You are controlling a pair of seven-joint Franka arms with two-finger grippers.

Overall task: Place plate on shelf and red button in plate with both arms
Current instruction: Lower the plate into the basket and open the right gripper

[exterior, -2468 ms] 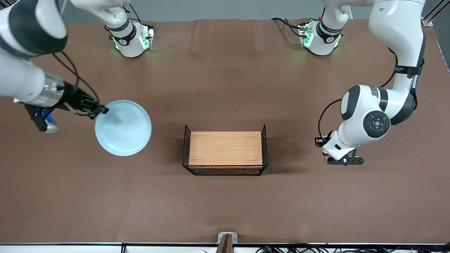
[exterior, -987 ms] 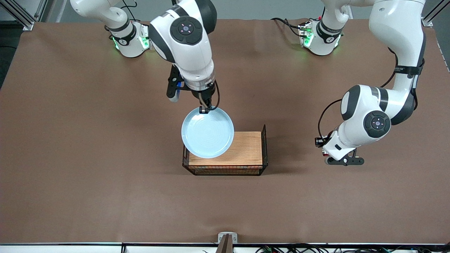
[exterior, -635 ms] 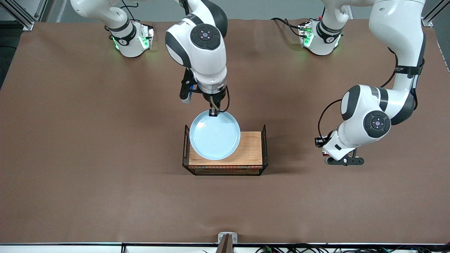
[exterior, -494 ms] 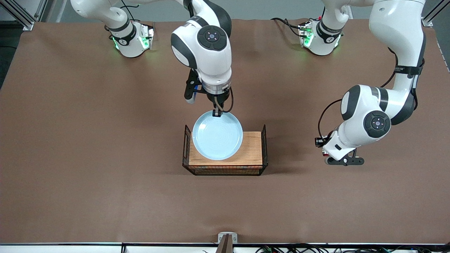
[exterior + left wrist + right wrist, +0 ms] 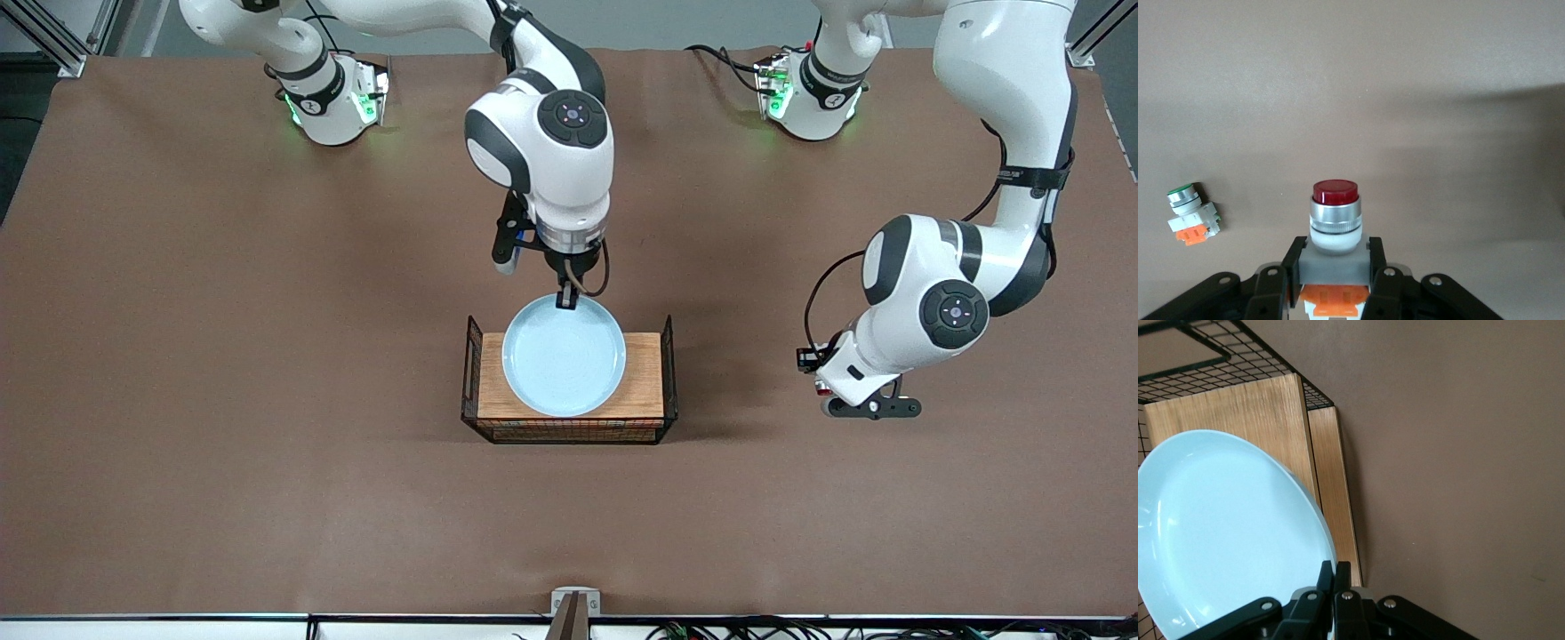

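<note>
My right gripper point(image 5: 566, 300) is shut on the rim of the pale blue plate point(image 5: 564, 368) and holds it over the wooden board point(image 5: 644, 378) in the wire basket point(image 5: 669, 373). In the right wrist view the plate point(image 5: 1225, 533) fills the lower left of the frame beside the shut gripper point(image 5: 1335, 577). My left gripper point(image 5: 1335, 270) is shut on the red button point(image 5: 1335, 220), whose dark red cap points up in the left wrist view. In the front view the left gripper point(image 5: 822, 384) hangs low over the bare table at the left arm's end.
A similar white-and-orange button part with a green cap point(image 5: 1191, 215) lies on the brown table near my left gripper. The black wire basket's end walls point(image 5: 471, 369) rise above the board.
My right arm has swung the plate from the right arm's end of the table to over the basket and lowered it toward the board. The left arm has not moved.
</note>
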